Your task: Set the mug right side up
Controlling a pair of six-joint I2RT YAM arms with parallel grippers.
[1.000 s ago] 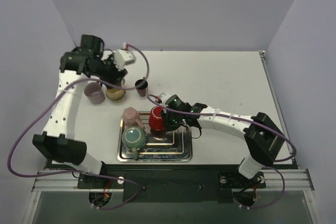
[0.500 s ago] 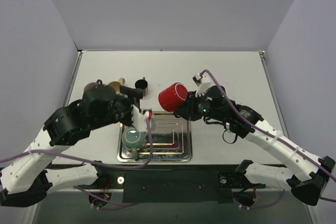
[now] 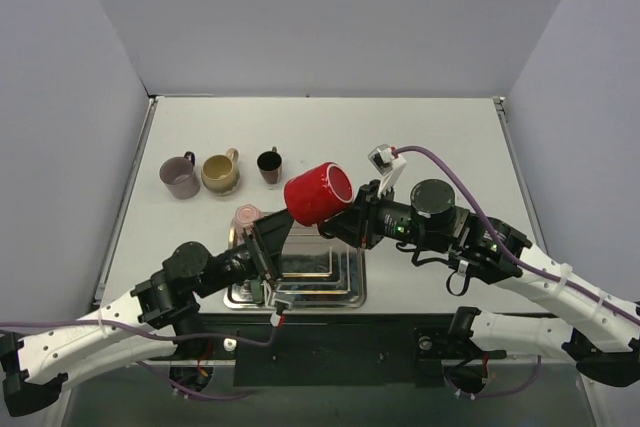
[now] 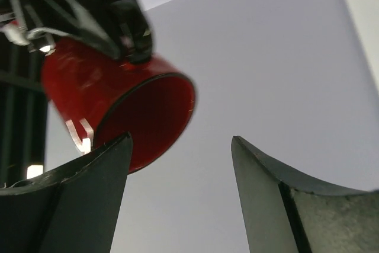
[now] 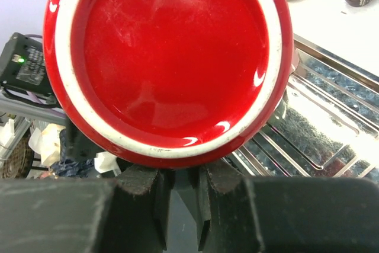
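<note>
**Inspector:** Position of the red mug (image 3: 318, 194)?

**Assessor:** Centre of the top view. Lifted off the surface (image 3: 430, 137), over the upper edge of the steel tray (image 3: 350, 297). Gripped by the right end effector (image 3: 338, 217), clamped onto the mug's handle.

**Inspector:** Attitude?

**Assessor:** Tipped on its side. Mouth toward the lower left of the top view, base toward the upper right. Handle between the right end effector's fingers.

**Inspector:** Anything in the wrist views that is missing from above?

**Assessor:** Right wrist view: red mug (image 5: 172, 57) seen base-on, filling the upper frame. Glossy red disc, white ring round it, a few glints. Right end effector (image 5: 180, 205) at bottom centre, fingers drawn close together under the mug's lower edge. Ribbed tray floor (image 5: 331, 122) at right, beyond the mug.

Left wrist view: the opposite end. Open mouth of the red mug (image 4: 118, 105) at upper left, dark line along the rim, red inside, pale wall behind. Left end effector (image 4: 180, 194) spread wide, nothing between the fingers.

**Inspector:** And from above only?

**Assessor:** Left end effector (image 3: 270, 244) just lower left of the red mug, no contact visible. Pink mug (image 3: 246, 217) at the tray's upper left corner. Purple mug (image 3: 179, 178), tan mug (image 3: 220, 173) and small dark cup (image 3: 269, 164) upright in a row, upper left of the surface.
</note>
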